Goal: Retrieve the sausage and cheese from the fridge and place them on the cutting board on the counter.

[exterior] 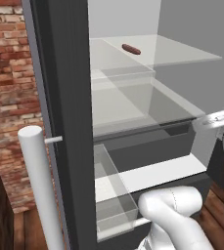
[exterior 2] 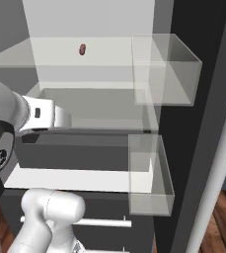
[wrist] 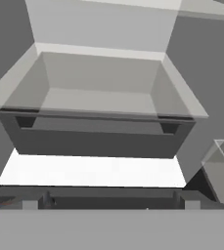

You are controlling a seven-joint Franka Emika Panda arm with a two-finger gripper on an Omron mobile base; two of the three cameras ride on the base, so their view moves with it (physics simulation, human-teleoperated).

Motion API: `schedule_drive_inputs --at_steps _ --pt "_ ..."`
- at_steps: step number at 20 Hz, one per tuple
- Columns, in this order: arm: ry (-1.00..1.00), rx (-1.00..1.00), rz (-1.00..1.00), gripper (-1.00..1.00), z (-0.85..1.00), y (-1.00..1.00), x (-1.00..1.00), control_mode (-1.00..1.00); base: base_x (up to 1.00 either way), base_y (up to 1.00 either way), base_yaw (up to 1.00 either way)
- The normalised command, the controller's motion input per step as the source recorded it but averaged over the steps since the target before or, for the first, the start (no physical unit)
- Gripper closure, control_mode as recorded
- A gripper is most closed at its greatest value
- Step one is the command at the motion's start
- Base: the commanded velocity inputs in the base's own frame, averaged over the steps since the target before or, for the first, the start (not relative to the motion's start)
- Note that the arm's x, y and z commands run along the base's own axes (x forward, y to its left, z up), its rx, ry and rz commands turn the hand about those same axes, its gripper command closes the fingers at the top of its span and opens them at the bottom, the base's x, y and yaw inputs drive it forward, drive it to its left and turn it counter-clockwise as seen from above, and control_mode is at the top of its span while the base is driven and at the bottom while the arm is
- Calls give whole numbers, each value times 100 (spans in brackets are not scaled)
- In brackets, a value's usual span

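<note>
- Brick wall point(exterior: 8, 97) at left, wood floor point(exterior: 216, 205) below; fridge point(exterior: 64, 97) stands open, white inside.
- Nearest: white bar handle point(exterior: 37, 185) on the open door, clear door bins point(exterior 2: 151, 173) beside it.
- Arm point(exterior 2: 40, 116) reaches in at drawer level; jaws spread wide, holding nothing.
- Grey drawer point(wrist: 99, 134) sits under a glass shelf point(exterior: 147, 105); white floor point(wrist: 89, 171) of the compartment below it.
- Farther up: sausage point(exterior: 131, 49) lies alone on the top glass shelf point(exterior: 182, 51), toward the back, well apart from the arm.
- Cheese: cannot tell where.
</note>
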Motion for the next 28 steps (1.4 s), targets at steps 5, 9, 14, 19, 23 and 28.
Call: schedule_drive_inputs --at_steps 5,9,14,19,23,28 --pt "11 0 -1 -100 56 -17 25 -100 0 0 0" --pt "3 0 -7 -100 13 11 59 -100 0 0 0" --pt "0 0 -5 -100 -10 14 97 -100 0 0 0" --pt "-15 0 -2 -100 -13 12 74 -100 0 0 0" --pt "-22 0 -1 -100 0 16 60 -100 0 0 0" --pt "-7 0 -1 -100 12 16 78 -100 0 0 0"
